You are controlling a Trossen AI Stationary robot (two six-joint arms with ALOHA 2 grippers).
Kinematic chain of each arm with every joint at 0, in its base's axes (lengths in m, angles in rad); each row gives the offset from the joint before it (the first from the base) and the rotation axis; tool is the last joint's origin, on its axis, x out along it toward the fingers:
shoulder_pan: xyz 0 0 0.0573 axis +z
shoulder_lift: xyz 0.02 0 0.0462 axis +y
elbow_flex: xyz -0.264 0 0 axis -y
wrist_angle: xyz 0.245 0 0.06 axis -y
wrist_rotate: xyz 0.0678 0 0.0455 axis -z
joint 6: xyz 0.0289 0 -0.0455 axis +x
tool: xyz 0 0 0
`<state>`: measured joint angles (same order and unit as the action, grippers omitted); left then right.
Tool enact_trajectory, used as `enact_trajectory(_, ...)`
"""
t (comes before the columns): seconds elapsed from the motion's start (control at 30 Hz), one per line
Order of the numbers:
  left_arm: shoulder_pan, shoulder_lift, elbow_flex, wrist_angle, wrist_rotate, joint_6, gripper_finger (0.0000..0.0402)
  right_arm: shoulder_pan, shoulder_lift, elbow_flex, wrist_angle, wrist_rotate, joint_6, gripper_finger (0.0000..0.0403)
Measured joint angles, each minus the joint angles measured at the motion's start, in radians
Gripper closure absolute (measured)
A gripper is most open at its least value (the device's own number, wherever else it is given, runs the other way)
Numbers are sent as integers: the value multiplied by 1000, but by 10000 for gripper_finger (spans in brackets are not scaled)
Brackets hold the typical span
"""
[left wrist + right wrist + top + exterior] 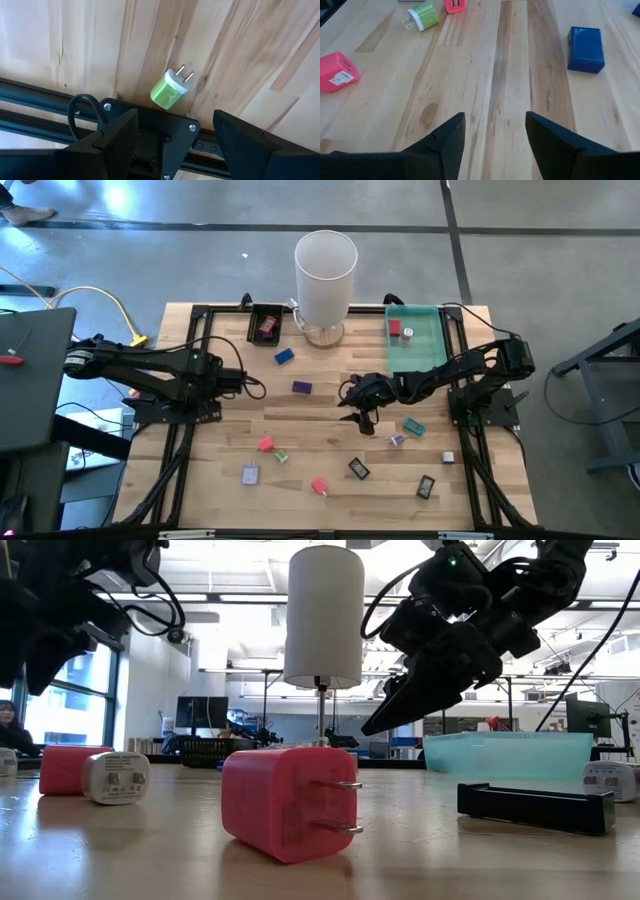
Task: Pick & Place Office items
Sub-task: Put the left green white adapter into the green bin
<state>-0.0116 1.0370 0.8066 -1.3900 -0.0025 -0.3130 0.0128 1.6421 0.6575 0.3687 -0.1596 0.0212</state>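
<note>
Small office items lie scattered on the wooden table: a blue block (284,356), a purple block (301,388), red pieces (265,444) (319,486), black pieces (358,468) (426,486) and a teal piece (413,426). My right gripper (358,418) (495,135) hovers open above bare wood at the table's middle, with a blue block (586,49) ahead of it. My left gripper (258,386) (182,145) is open near the left side. A green plug (170,90) lies flat beside a black rail.
A tall white cylinder (325,275) stands at the far edge. Beside it are a small black tray (266,325) and a translucent green tray (415,345), each holding pieces. A pink plug block (285,802) lies close to the low camera. Black frame rails (185,430) run along both sides.
</note>
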Motion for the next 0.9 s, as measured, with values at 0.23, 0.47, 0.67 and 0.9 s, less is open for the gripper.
enact_trajectory(0.23,0,0,0,71,0,15,151,0,0,0,0,0,0,207)
enact_trajectory(0.47,0,0,0,82,1,1,151,0,0,0,1,0,0,207)
enact_trajectory(0.67,0,0,-1,98,15,-57,151,0,0,0,1,0,0,207)
enact_trajectory(0.9,-33,0,-27,78,-34,26,151,0,0,0,1,0,0,207)
